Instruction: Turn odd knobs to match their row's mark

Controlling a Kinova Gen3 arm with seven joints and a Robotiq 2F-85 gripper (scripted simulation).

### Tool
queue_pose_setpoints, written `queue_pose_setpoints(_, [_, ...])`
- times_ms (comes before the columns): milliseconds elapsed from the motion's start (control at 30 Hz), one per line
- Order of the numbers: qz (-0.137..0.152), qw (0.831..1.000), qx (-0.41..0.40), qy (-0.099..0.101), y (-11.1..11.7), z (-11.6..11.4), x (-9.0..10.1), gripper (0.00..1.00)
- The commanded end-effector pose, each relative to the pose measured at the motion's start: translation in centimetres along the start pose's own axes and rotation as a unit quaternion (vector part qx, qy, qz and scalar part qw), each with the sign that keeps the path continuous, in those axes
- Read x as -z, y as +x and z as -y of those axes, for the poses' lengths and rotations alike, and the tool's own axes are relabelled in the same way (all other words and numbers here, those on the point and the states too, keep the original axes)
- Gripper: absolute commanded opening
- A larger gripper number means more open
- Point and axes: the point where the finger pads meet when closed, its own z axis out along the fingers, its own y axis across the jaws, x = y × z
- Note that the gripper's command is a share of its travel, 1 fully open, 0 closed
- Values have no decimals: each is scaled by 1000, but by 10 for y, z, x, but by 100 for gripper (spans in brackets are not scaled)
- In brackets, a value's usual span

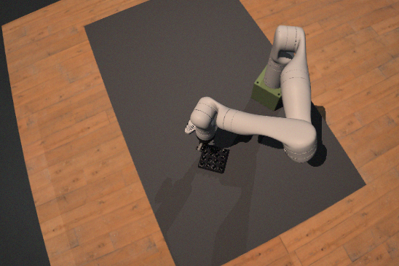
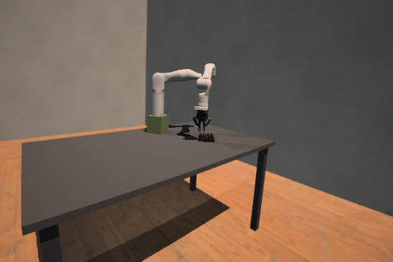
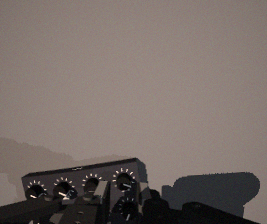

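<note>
The black knob box (image 1: 217,161) (image 2: 206,139) (image 3: 136,169) stands on its feet on the grey table (image 1: 164,75) (image 2: 107,160). My gripper (image 1: 201,146) (image 2: 201,131) (image 3: 123,195) points straight down over the box's corner nearest the arm's wrist. Its fingers stand slightly apart, clear above the knobs, and I cannot see them pressing on any. In the wrist view a row of four knobs, one of which is (image 3: 64,189), with white mark rings shows beyond it. The knob lines are too small and dark to read.
The arm's green base block (image 1: 267,93) (image 2: 157,123) stands on the table behind the box. The arm's forearm (image 1: 262,126) stretches high over the table beside the box. The table's edge (image 2: 251,147) lies well beyond the box.
</note>
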Motion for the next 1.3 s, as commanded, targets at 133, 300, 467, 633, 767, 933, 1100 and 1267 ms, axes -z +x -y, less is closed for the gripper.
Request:
queue_pose_setpoints(133, [0, 1000, 0, 1, 0, 1, 1, 19])
queue_pose_setpoints(300, [0, 1000, 3, 1, 0, 0, 1, 19])
queue_pose_setpoints(467, [0, 1000, 18, 0, -2, 0, 1, 19])
queue_pose_setpoints(633, [1, 999, 45, -1, -4, -1, 1, 19])
queue_pose_setpoints(767, [1, 997, 75, -2, -7, -2, 1, 19])
queue_pose_setpoints(933, [3, 990, 143, -4, -14, -5, 2, 19])
queue_pose_setpoints(1100, [4, 973, 231, -6, -22, -8, 4, 19])
queue_pose_setpoints(1267, [5, 957, 291, -7, -28, -9, 5, 19])
